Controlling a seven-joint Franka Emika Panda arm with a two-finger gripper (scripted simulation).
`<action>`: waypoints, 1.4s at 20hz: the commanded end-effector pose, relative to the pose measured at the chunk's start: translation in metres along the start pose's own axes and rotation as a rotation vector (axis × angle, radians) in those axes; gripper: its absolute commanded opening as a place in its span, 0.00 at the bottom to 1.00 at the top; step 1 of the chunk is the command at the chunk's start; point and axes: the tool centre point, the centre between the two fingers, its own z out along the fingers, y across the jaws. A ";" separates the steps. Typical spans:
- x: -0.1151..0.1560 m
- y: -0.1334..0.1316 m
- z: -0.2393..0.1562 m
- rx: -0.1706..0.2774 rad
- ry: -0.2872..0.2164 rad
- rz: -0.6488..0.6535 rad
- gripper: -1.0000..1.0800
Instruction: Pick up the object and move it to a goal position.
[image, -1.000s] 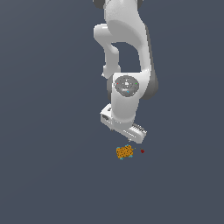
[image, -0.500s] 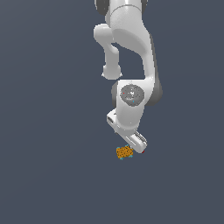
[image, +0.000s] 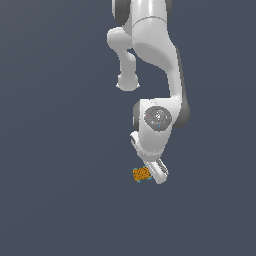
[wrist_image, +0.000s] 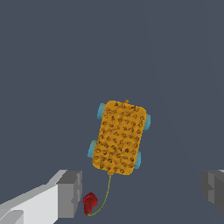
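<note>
ground: flat, uniform dark slate-blue surface (image: 55, 150) filling both views, unmarked. arm: white franka arm (image: 152, 55), descending from the top of the exterior view, wrist bent low over the surface. gripper (image: 156, 173): white body, grey fingers (wrist_image: 70, 194); in the wrist view the two fingers stand wide apart at opposite edges of the picture, nothing between them touching either. object (wrist_image: 120, 138): oblong orange block with rounded corners, densely speckled dark, four small cyan flecks at its long edges, a thin yellowish thread trailing from one short end; lies on the surface, in the exterior view just beside the gripper tip on that view's left. object's pull handle: small dark red piece at the thread's far end, close beside one finger, tied to the block by the thread.
</note>
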 end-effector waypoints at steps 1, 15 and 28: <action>-0.003 -0.005 0.005 0.000 0.000 0.059 0.96; -0.012 -0.018 0.019 -0.001 0.002 0.232 0.96; -0.012 -0.017 0.051 -0.001 0.002 0.236 0.96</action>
